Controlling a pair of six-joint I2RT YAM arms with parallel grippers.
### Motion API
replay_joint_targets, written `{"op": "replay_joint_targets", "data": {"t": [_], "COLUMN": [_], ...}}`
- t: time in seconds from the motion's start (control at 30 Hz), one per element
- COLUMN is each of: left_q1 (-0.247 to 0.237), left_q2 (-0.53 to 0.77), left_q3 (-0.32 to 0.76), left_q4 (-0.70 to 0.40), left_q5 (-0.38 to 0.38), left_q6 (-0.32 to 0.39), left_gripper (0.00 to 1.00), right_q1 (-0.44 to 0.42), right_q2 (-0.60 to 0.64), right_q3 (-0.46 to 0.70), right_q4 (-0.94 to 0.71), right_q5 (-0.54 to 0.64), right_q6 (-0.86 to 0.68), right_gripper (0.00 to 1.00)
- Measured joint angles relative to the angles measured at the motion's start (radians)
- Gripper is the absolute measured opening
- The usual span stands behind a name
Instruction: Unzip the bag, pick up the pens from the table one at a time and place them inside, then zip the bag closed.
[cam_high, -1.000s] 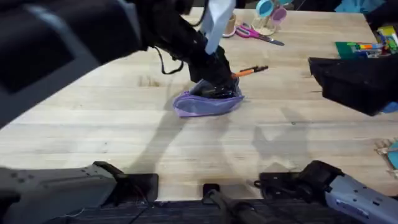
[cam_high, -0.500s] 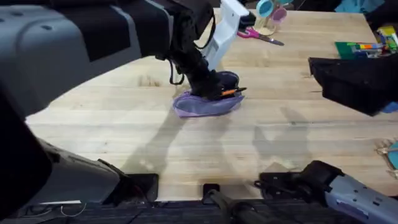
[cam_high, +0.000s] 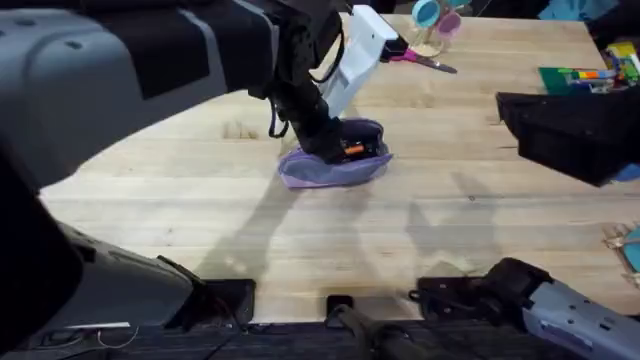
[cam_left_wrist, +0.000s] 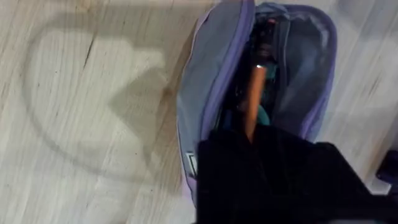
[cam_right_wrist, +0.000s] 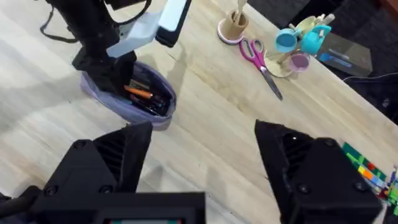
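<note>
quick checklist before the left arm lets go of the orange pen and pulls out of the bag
1. Bag unzipped, mouth open: ok, the right wrist view shows its interior.
2. Orange pen inside the opening: ok, its shaft runs down into the pouch between the lavender walls.
3. Left gripper over the bag mouth: ok, right at the opening.
4. Pen still held or already released: cannot tell, the fingers hide the pen's near end.
5. Black pen already in the bag: cannot tell, dark shapes lie beside the orange pen.
6. Right gripper clear of the bag: ok, open and hovering away from it.
</note>
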Motion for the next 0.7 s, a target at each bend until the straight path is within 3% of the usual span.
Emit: {"op": "replay_joint_targets", "data": {"t": [0.07, 0.2, 0.23, 0.5, 0.7], "left_q1": [0.000, 0.000, 0.000, 0.000, 0.027], "left_q2": [0.000, 0.000, 0.000, -0.019, -0.157], "left_q3": [0.000, 0.000, 0.000, -0.002, -0.006], "left_q4": [-0.001, -0.002, -0.003, 0.002, 0.004], "left_q5": [-0.002, -0.005, -0.005, -0.001, 0.001], "left_q6": [-0.004, -0.008, -0.008, -0.008, -0.008], "left_gripper": [0.213, 0.757, 0.797, 0.816, 0.817], "right_q1": [0.000, 0.000, 0.000, 0.000, 0.000], "right_q2": [0.000, 0.000, 0.000, 0.000, 0.000], "right_q3": [0.000, 0.000, 0.000, 0.000, 0.000], "right_q4": [0.000, 0.000, 0.000, 0.000, 0.000], "right_q5": [0.000, 0.000, 0.000, 0.000, 0.000], "right_q6": [0.000, 0.000, 0.000, 0.000, 0.000], "right_gripper": [0.996, 0.996, 0.996, 0.996, 0.997]}}
